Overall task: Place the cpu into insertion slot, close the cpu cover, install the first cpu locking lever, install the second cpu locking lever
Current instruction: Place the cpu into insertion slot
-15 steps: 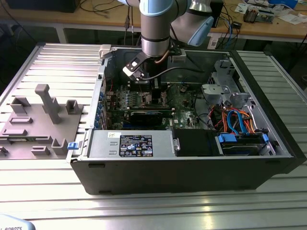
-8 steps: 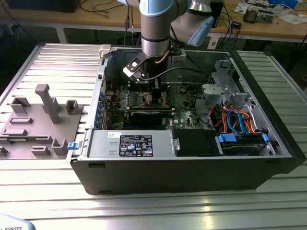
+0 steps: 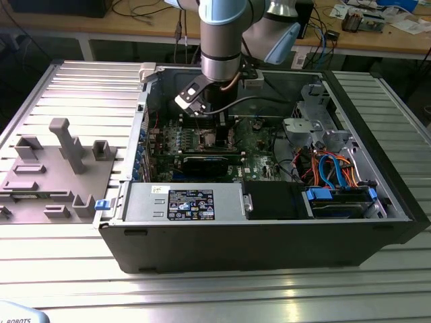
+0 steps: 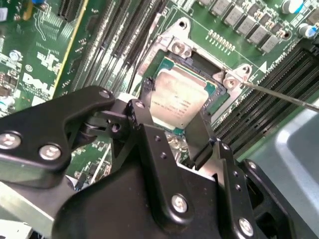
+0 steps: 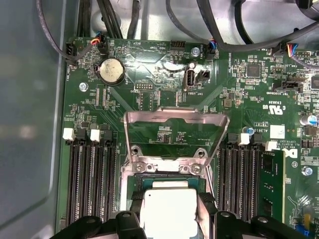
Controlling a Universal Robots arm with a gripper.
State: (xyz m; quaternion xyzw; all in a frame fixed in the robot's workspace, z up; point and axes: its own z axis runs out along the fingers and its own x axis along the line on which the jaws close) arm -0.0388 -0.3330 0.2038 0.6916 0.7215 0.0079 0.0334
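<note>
On the exterior view's left, a grey fixture tray [image 3: 54,168] lies on the slatted metal table [image 3: 222,296]. Just beside it, toward the exterior view's right, stands the open computer case [image 3: 269,235]. The arm [image 3: 222,47] reaches straight down into the case over the green motherboard [image 3: 259,145]. Further to the exterior view's right, a drive cage [image 3: 313,118] sits above blue and orange cables [image 3: 333,168].

In the second wrist view, the gripper [image 4: 175,112] straddles the cpu [image 4: 174,97]. Its black fingers [image 4: 149,139] press against two opposite edges of the chip, so it is closed on the cpu. The chip's silver-grey top faces up and lies directly between the fingertips, over the insertion slot [image 4: 199,62]. A dark strip of the socket shows past the chip's far edge. I cannot tell whether the chip is fully seated. A thin metal lever [image 4: 279,94] runs out from one corner of the socket, clear of the fingers.

In the first wrist view, the cpu [image 5: 168,209] again sits between the fingers, inside the silvery rim of the insertion slot [image 5: 172,178]. The cpu cover [image 5: 175,116] stands raised on the hinge side, beyond the chip and away from the gripper. The board shows through its window. Rows of black memory slots [image 5: 92,184] flank the socket on both sides, and a round coin battery [image 5: 110,69] lies further off on the board.
</note>
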